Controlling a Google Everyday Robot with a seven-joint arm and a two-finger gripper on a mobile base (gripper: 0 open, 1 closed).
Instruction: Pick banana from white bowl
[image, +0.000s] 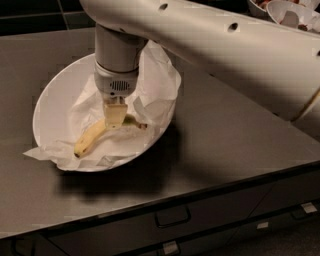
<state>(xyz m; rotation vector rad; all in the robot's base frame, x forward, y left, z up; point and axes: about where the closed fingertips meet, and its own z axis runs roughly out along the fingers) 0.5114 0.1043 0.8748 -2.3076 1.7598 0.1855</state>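
The white bowl (50, 115) stands on the dark counter at the left, lined with crumpled white paper (152, 90). The small yellow banana (92, 137) lies in it, its dark tip towards the bowl's front left and its other end towards the right. My gripper (114, 119) reaches straight down into the bowl from the white arm above. Its fingers are closed on the banana's middle, with one beige finger (114, 112) showing in front of the fruit. The banana is just lifting off the paper.
The dark counter (225, 150) runs to a front edge with drawers (172, 217) below. Two smaller white bowls with food (292, 15) stand at the far right corner. My big white arm (225, 50) spans the upper scene and hides the counter behind it.
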